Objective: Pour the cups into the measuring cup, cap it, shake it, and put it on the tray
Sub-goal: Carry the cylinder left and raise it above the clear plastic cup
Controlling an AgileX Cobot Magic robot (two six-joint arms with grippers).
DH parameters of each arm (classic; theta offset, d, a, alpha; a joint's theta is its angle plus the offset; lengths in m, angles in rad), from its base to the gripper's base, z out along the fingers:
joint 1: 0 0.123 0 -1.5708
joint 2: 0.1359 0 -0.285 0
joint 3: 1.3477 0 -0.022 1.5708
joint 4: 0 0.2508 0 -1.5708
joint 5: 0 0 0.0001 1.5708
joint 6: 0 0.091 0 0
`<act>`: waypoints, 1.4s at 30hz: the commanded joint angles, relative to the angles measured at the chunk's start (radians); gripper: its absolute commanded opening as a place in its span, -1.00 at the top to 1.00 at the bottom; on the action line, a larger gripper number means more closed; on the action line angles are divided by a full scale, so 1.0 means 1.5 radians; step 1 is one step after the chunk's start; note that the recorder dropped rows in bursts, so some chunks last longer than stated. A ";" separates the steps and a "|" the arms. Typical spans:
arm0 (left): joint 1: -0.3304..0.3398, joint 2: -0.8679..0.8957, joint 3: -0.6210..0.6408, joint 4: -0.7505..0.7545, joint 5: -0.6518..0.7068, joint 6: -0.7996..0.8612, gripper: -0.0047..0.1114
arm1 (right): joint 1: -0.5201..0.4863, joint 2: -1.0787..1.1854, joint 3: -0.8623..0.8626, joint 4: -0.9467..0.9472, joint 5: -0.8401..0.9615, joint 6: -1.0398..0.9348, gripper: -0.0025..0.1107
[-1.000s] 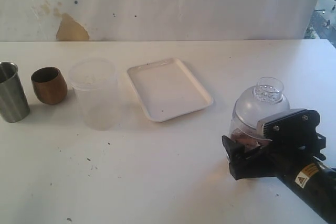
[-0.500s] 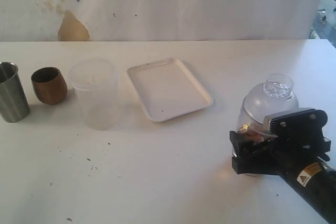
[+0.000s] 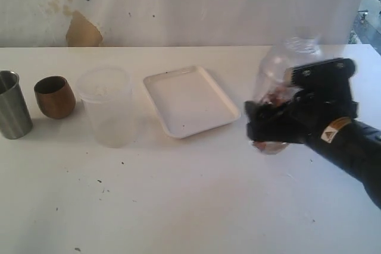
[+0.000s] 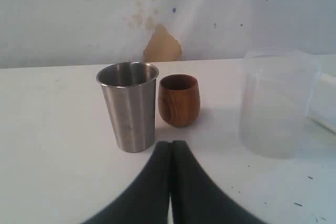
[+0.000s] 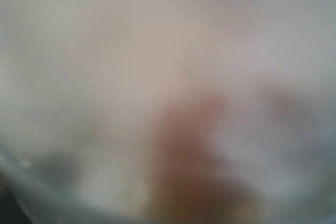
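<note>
Inspection at this moment found the right gripper (image 3: 280, 111) clamped across the lower body of the measuring cup (image 3: 275, 75). The vessel was clear of the table (image 3: 178, 206) and tilted, to the right of the tray (image 3: 190, 100) in the exterior view. A domed cap (image 3: 297, 46) appeared to be seated on top, though that area was smeared by motion blur. Brownish matter showed inside near the base. The right wrist view gave only a pale haze with a brown smudge and could not confirm anything.

The left gripper (image 4: 170, 150) was fully closed on nothing, its two fingers pressed together, and was pointed at the steel tumbler (image 4: 128, 106) and the wooden cup (image 4: 179, 99). Both stood upright, side by side and just apart. Their interiors could not be seen (the view was nearly level with the rims). A frosted tub (image 3: 107, 108) stood between them and the tray. The tray was bare.

Judgement: pouring and capping looked finished, and the step in hand was the shake, or possibly the carry towards the tray. The blur fits either.

The next move calls for a firm grip while the vessel is in motion. The cup should then be brought upright, carried over the tray's raised rim and lowered flat inside it before the jaws open. The main risk is a loose cap or a vessel slipping within the jaws.
</note>
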 commanded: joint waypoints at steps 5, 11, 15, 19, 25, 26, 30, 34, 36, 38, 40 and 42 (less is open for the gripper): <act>0.000 -0.004 0.003 0.001 -0.002 0.000 0.92 | 0.016 -0.032 -0.065 0.048 0.040 -0.058 0.96; 0.000 -0.004 0.003 0.001 -0.002 0.000 0.92 | 0.026 -0.025 -0.083 0.319 -0.052 -0.176 0.96; 0.000 -0.004 0.003 0.001 -0.002 0.000 0.92 | 0.075 -0.037 -0.107 -0.012 0.097 -0.042 0.96; 0.000 -0.004 0.003 0.001 -0.002 0.000 0.92 | 0.051 -0.013 -0.112 0.325 -0.013 -0.194 0.96; 0.000 -0.004 0.003 0.001 -0.002 0.000 0.92 | 0.114 -0.021 -0.127 0.126 0.055 -0.180 0.96; 0.000 -0.004 0.003 0.001 -0.002 0.000 0.92 | 0.105 -0.015 -0.129 0.242 -0.002 -0.209 0.96; 0.000 -0.004 0.003 0.001 -0.002 0.000 0.92 | 0.083 0.008 -0.168 0.199 0.076 -0.150 0.96; 0.000 -0.004 0.003 0.001 -0.002 0.000 0.92 | 0.127 0.021 -0.178 0.214 0.037 -0.225 0.96; 0.000 -0.004 0.003 0.001 -0.002 0.000 0.92 | 0.115 0.035 -0.194 0.352 -0.001 -0.282 0.96; 0.000 -0.004 0.003 0.001 -0.002 0.000 0.92 | 0.114 0.047 -0.225 0.324 0.072 -0.348 0.96; 0.000 -0.004 0.003 0.001 -0.002 0.000 0.92 | 0.119 0.064 -0.255 0.324 0.125 -0.413 0.96; 0.000 -0.004 0.003 0.001 -0.002 0.000 0.92 | 0.119 0.087 -0.284 0.332 0.138 -0.460 0.96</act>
